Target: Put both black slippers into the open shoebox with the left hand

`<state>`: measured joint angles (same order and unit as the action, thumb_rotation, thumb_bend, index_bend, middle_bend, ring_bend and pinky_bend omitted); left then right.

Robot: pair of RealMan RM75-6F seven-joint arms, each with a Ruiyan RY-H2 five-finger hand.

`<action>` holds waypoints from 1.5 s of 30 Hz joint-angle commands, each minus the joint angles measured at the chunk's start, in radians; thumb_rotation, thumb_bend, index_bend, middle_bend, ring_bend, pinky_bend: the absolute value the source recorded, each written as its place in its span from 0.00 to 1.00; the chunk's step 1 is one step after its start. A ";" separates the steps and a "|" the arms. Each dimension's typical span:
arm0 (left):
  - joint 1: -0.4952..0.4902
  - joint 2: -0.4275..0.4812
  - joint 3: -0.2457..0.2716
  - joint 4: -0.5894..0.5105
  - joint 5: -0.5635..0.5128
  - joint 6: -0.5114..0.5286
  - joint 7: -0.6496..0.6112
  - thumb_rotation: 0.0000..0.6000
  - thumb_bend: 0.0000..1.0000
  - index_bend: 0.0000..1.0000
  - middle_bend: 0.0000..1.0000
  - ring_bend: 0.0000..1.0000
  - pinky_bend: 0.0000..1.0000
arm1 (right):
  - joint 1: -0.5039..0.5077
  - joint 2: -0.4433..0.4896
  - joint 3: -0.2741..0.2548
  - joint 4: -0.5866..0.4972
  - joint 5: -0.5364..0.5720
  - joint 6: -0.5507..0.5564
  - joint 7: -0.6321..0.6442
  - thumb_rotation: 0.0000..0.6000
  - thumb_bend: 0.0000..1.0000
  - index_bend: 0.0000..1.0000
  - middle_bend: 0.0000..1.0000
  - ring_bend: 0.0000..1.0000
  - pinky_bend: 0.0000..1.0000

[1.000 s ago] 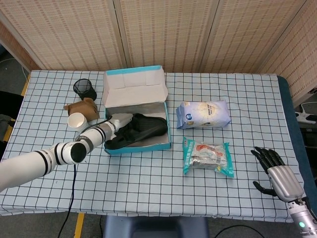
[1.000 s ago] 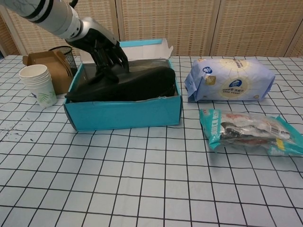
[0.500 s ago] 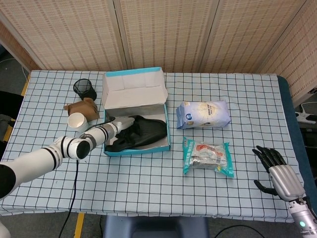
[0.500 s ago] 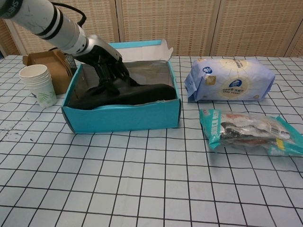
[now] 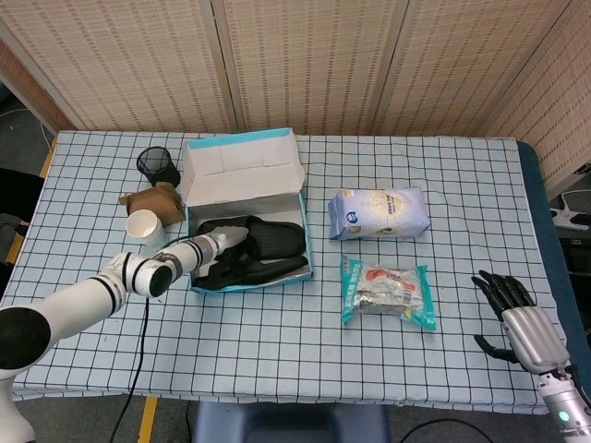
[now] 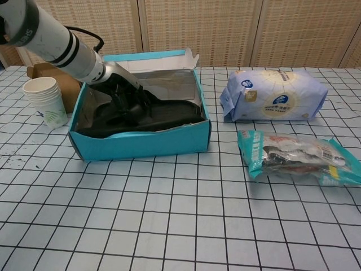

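Note:
The open teal shoebox [image 5: 250,282] [image 6: 141,144] stands left of centre, its lid [image 5: 242,166] raised behind it. Two black slippers [image 5: 270,242] [image 6: 167,113] lie inside, low and nearly flat. My left hand [image 5: 226,243] [image 6: 126,96] reaches in from the left and grips the upper slipper near its middle; its dark fingers blend with the slipper. My right hand [image 5: 511,317] rests by the table's front right edge, fingers apart and holding nothing; it shows only in the head view.
Stacked paper cups [image 5: 144,226] [image 6: 46,101], a brown carton [image 5: 159,198] [image 6: 54,77] and a black mesh pot [image 5: 159,166] stand left of the box. To its right lie a white-blue bag [image 5: 380,212] [image 6: 274,95] and a teal snack packet [image 5: 388,291] [image 6: 299,155].
The left hand has lowered the slipper from above the rim down into the box. The box has slid and turned slightly to the left. The right hand has not moved.

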<state>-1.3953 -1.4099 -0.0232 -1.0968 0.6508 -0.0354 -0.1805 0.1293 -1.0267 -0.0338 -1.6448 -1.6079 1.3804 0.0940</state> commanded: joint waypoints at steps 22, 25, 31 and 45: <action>0.352 0.205 -0.359 -0.399 0.324 0.367 -0.139 1.00 0.41 0.00 0.00 0.00 0.02 | -0.011 0.002 -0.004 -0.008 -0.010 0.020 -0.017 1.00 0.18 0.00 0.00 0.00 0.00; 0.459 0.275 -0.387 -0.519 0.434 0.482 -0.164 1.00 0.41 0.00 0.00 0.00 0.02 | -0.014 0.001 -0.004 -0.010 -0.017 0.028 -0.022 1.00 0.18 0.00 0.00 0.00 0.00; 0.873 0.442 -0.140 -0.778 0.624 1.031 0.216 1.00 0.41 0.00 0.00 0.00 0.02 | -0.042 -0.035 0.016 0.012 -0.044 0.120 -0.065 1.00 0.18 0.00 0.00 0.00 0.00; 1.319 0.235 0.060 -0.580 0.721 1.622 0.366 1.00 0.41 0.00 0.00 0.00 0.00 | -0.076 -0.088 0.055 0.012 0.007 0.176 -0.161 1.00 0.18 0.00 0.00 0.00 0.00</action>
<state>-0.1005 -1.1532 -0.0056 -1.7156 1.3227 1.5756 0.1631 0.0510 -1.1147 0.0213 -1.6286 -1.6027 1.5624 -0.0616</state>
